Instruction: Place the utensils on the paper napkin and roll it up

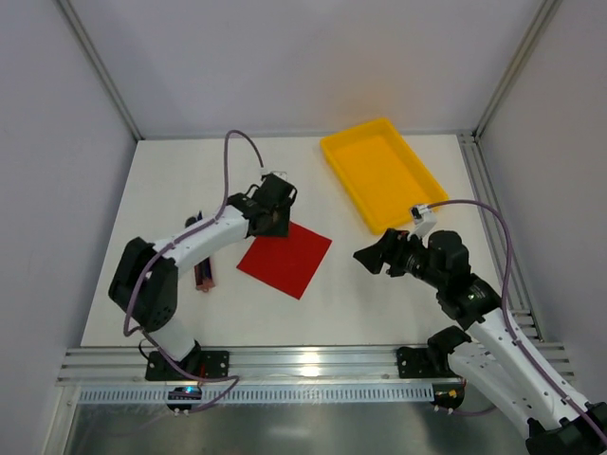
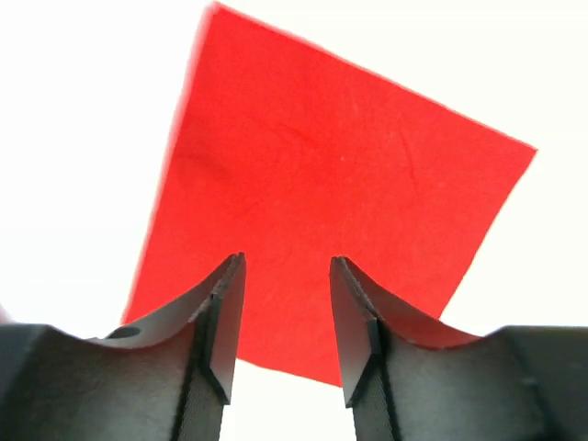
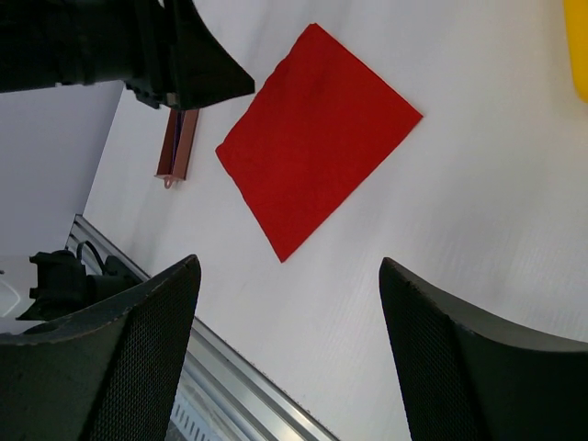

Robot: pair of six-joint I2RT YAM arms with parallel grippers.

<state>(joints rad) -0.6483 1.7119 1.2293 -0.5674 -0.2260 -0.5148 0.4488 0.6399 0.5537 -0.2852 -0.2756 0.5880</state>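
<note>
Napkin [image 1: 285,258], a single red sheet, lies flat just beneath and ahead of the left pincer [image 2: 287,276], whose jaws stand parted and empty over its edge. Utensils [image 1: 204,273] lie behind that pincer, their long axis crossing under its forearm, too hidden to count. The right pincer [image 3: 289,266], wide and empty, is farther from them.

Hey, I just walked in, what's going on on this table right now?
Two robot arms are setting up to wrap cutlery in a red napkin, which lies flat on the table with nothing on it yet. The left pincer is open and empty at the napkin's far corner. The right pincer is open and empty too, off to the napkin's right, near the yellow tray. A brownish-red block lies left of the napkin.
</note>
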